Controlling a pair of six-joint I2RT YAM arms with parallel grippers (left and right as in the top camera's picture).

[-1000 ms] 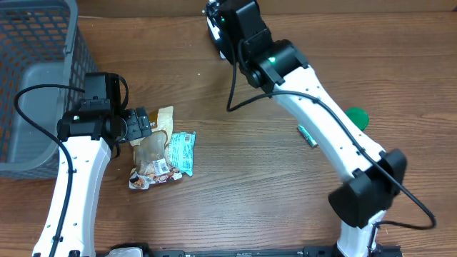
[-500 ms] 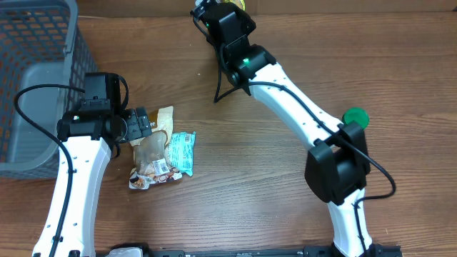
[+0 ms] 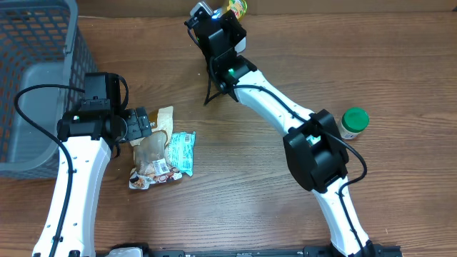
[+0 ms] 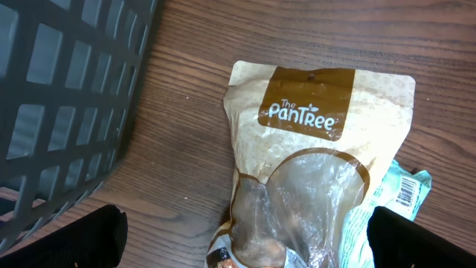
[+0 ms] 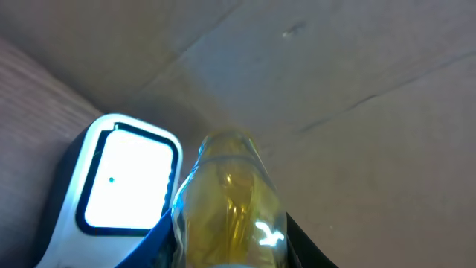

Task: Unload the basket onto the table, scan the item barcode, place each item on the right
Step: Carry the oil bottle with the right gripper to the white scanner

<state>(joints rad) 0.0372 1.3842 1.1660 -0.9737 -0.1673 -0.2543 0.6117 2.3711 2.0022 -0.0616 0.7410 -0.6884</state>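
Wooden table (image 3: 250,178), overhead view taken as the dial. Item 1: right gripper (image 3: 230,10), at 12 o'clock by the far edge, its arm reaching up from 5 o'clock. Its jaws are clamped on the yellow bottle (image 3: 238,6). In the wrist view the same gripper (image 5: 230,242) has a finger on each flank of the bottle (image 5: 230,193), which rises between them. Item 2: scanner (image 5: 123,190), a white-fronted unit with a blue rim and a lit window. It stands just beside the bottle at its 9 o'clock in the wrist view, and contact between the two cannot be told. Overhead it shows only as a small pale corner (image 3: 201,10). Behind both is a cardboard wall (image 5: 335,89). Item 3: left gripper (image 3: 143,125), at 9 o'clock. Its jaws are spread wide and hold nothing, and from the wrist camera (image 4: 253,242) the fingertips sit at the two lower corners. Item 4: PanTree pouch (image 4: 312,149), tan with a clear window, lying flat below that gripper. Item 5: teal wrapper (image 4: 405,190), barcode up, tucked under the pouch's edge at its 4 o'clock. Item 6: grey basket (image 3: 36,71), at 10 o'clock. Item 7: green-lidded jar (image 3: 353,120), at 3 o'clock, upright, well apart from the rest.
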